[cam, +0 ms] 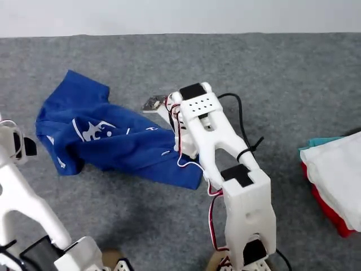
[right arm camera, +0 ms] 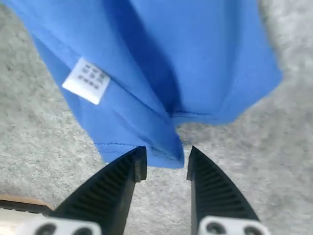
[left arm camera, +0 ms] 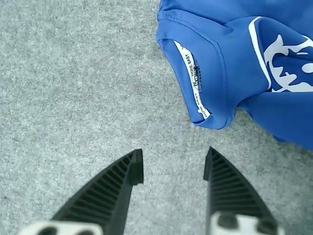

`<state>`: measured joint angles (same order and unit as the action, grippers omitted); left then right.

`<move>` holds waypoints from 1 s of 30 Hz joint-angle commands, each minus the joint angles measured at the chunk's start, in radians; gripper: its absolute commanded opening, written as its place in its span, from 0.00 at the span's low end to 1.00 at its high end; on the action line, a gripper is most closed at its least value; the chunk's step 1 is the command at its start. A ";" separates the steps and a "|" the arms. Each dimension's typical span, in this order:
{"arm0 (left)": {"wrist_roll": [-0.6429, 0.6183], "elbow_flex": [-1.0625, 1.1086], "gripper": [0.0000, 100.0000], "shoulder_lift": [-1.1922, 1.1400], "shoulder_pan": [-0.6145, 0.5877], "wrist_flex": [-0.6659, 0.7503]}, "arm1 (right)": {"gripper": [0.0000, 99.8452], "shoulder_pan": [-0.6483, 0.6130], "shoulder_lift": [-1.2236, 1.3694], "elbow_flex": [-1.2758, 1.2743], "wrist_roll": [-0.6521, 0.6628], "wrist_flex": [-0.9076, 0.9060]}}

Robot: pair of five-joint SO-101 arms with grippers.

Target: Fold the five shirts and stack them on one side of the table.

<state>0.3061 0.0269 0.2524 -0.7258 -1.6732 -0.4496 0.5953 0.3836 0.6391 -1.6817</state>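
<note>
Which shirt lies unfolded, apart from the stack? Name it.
The blue shirt, crumpled in the middle of the table. The white shirt, the teal shirt and the red shirt lie folded in one pile at the high view's right edge.

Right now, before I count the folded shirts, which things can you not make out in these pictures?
- Stack of folded shirts, high view: the right edge cuts it off, so the count is unsure.
- Blue shirt, high view: the right arm covers one corner.
- Hem corner, right wrist view: whether it touches the right pincer cannot be told.
- White tag, right wrist view: print blurred.
</note>
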 commanded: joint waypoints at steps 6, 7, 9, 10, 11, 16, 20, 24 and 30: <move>-0.014 0.001 0.21 0.037 0.006 0.014 | 0.15 -0.079 -0.013 0.054 0.011 -0.076; -0.014 0.001 0.21 0.035 0.008 0.015 | 0.15 -0.088 -0.012 0.054 0.011 -0.081; -0.014 0.001 0.21 0.034 0.023 0.015 | 0.14 -0.101 -0.008 0.049 0.011 -0.082; -0.014 0.001 0.21 0.037 0.031 0.014 | 0.12 -0.104 -0.007 0.049 0.011 -0.082; -0.014 0.001 0.21 0.037 0.038 0.014 | 0.10 -0.107 -0.007 0.049 0.011 -0.081; -0.014 0.001 0.21 0.037 0.046 0.015 | 0.01 -0.099 -0.007 0.048 0.017 -0.099; -0.014 0.001 0.21 0.037 0.048 0.018 | 0.01 -0.070 -0.022 0.051 0.014 -0.108; -0.014 0.001 0.21 0.037 0.048 0.020 | 0.01 -0.051 -0.133 0.054 0.020 -0.108; -0.014 0.001 0.21 0.037 0.048 0.012 | 0.01 -0.045 -0.378 0.054 0.021 -0.108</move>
<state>0.3015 0.0269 0.2524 -0.6843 -1.6732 -0.5140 0.3744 0.3836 0.6467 -1.7507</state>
